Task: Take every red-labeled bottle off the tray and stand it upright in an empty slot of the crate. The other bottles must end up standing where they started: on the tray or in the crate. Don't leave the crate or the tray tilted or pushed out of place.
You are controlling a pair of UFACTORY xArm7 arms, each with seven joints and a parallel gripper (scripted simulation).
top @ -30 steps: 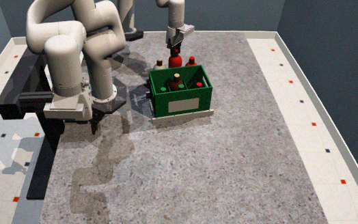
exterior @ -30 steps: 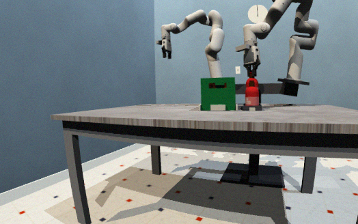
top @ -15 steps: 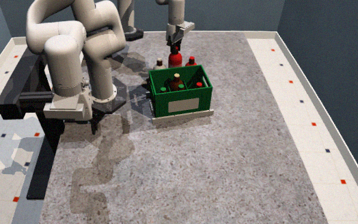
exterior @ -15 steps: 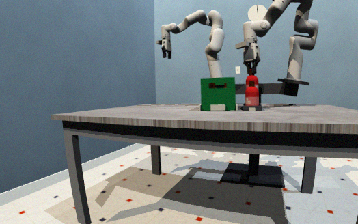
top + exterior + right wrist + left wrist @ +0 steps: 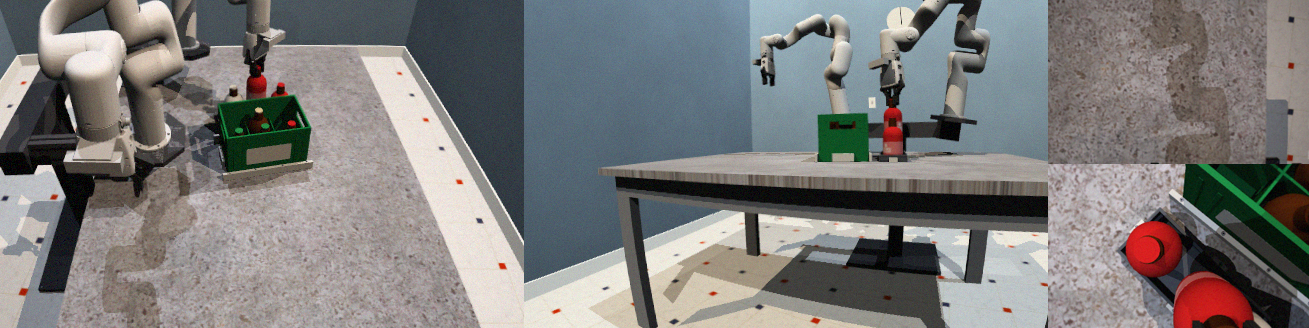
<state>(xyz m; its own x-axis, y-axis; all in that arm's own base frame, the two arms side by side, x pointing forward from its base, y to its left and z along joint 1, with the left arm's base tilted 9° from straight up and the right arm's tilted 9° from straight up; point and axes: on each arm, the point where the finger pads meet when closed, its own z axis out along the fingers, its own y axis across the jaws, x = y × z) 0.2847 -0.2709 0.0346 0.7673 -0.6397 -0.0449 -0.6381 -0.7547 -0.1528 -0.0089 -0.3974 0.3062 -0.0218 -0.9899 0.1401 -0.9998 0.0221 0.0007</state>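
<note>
- Two red bottles seen on the tray side of the crate: one grasped, one ungrasped.
- Left tool [image 5: 257,65] [image 5: 892,97] [image 5: 1223,324]: clenched on the neck of the tall red bottle [image 5: 256,86] [image 5: 892,115] [image 5: 1213,297]; bottle held upright.
- Grasped bottle's shoulder is seen higher than the other red bottle's in the exterior view; its base is hidden, so clearance from the tray cannot be judged.
- Second red bottle [image 5: 280,92] [image 5: 893,142] [image 5: 1154,249] stood upright at one end of the dark tray [image 5: 883,157]; not touched by the tool.
- Pale bottle [image 5: 232,97] with dark cap seen behind the crate in the top view, on the other side of the grasped bottle; lower part blocked.
- Green crate [image 5: 300,145] [image 5: 829,145] [image 5: 1205,198] set upright on the bench [image 5: 350,225] [image 5: 724,172] [image 5: 1085,274] [image 5: 1103,91], just beside the tray; divided into compartments.
- Brown bottle [image 5: 258,120] with cream cap placed inside the crate.
- Two green caps and one red cap [image 5: 291,123] also seen in the crate; bottles below them mostly hidden by the front wall.
- Pale strip [image 5: 270,170] [image 5: 1244,250] laid along the crate's foot.
- Right tool [image 5: 137,185] [image 5: 768,79] [image 5: 1213,162]: released, fingers spread, nothing grasped; held above the bench, well apart from crate and tray.
</note>
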